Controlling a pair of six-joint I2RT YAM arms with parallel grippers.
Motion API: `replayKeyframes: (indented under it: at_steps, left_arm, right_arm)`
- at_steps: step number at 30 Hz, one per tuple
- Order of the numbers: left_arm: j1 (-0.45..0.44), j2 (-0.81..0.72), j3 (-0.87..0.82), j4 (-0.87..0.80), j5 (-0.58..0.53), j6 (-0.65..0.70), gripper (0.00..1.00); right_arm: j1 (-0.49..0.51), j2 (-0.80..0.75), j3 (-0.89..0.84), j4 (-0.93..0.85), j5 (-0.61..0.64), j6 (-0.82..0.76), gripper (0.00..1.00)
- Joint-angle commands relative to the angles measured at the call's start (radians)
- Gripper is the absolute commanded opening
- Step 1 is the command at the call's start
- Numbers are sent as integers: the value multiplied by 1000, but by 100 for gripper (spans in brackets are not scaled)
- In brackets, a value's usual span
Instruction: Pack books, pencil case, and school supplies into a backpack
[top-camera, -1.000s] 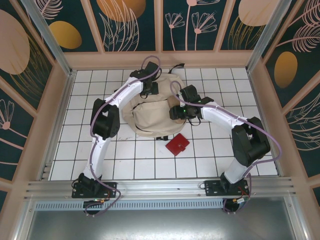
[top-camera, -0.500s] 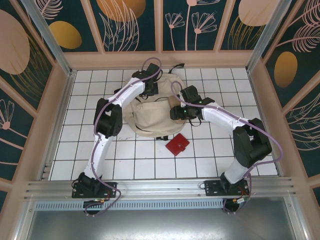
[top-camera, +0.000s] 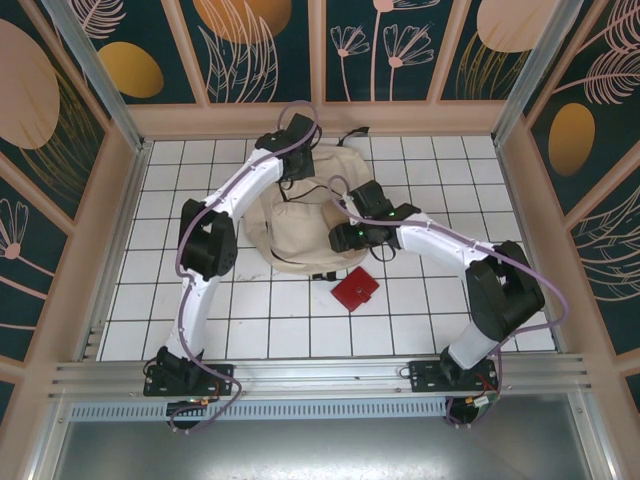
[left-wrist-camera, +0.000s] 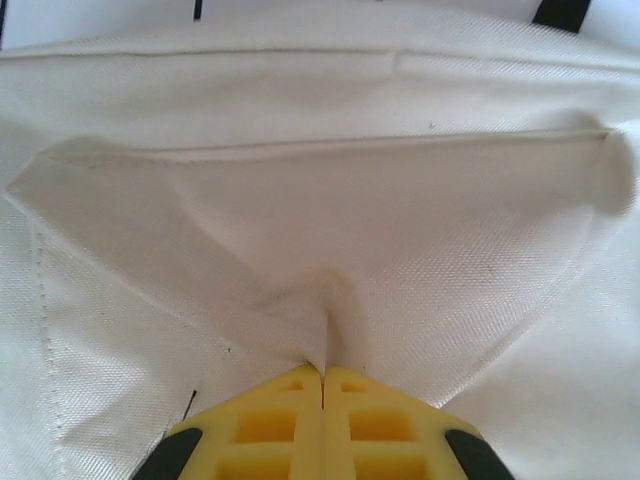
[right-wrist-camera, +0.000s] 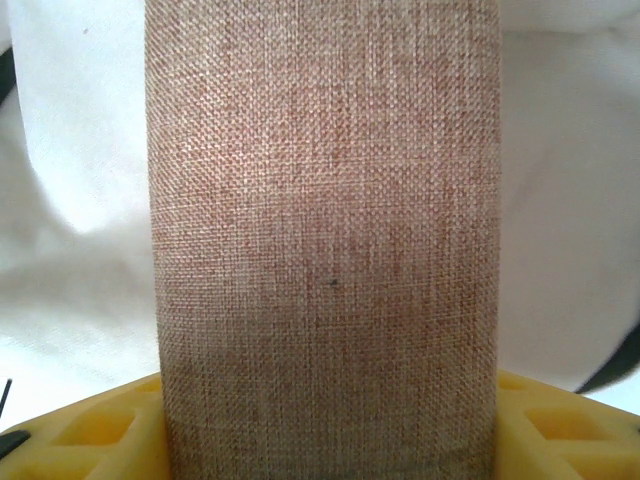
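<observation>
- And the left tool (left-wrist-camera: 322, 378) snaps from half open to fully shut, pinching a fold of the backpack (top-camera: 285, 240) fabric at its far end. That looks like the bag's mouth being held up for loading.
- The right tool (right-wrist-camera: 330, 430) has its jaws set part-way apart, clamped on the tan pencil case (right-wrist-camera: 325, 230). It has drifted left, over the backpack's middle, so insertion is probably next.
- The red square case (top-camera: 355, 289) lies on the tabletop (top-camera: 250, 320), just beside the backpack's near edge.
- The count: one backpack, one pencil case, one red square case, two tools.
</observation>
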Motion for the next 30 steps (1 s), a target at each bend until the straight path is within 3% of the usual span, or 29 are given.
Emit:
replayKeyframes:
  at_steps: [1, 13, 26, 28, 30]
  left_arm:
    - [0, -60, 6, 33, -6, -6, 0]
    - [14, -90, -51, 56, 30, -11, 0]
    - [82, -152, -214, 200, 219, -80, 0]
    - [91, -148, -222, 211, 243, -88, 0]
    - [96, -142, -229, 219, 256, -91, 0]
  right_arm:
    - [-2, 42, 32, 40, 2, -27, 48]
    - [-48, 281, 288, 68, -13, 26, 46]
    - [-64, 460, 489, 213, 12, 420, 47]
    - [-65, 474, 499, 249, 16, 499, 52]
    - [-65, 483, 504, 278, -24, 525, 66]
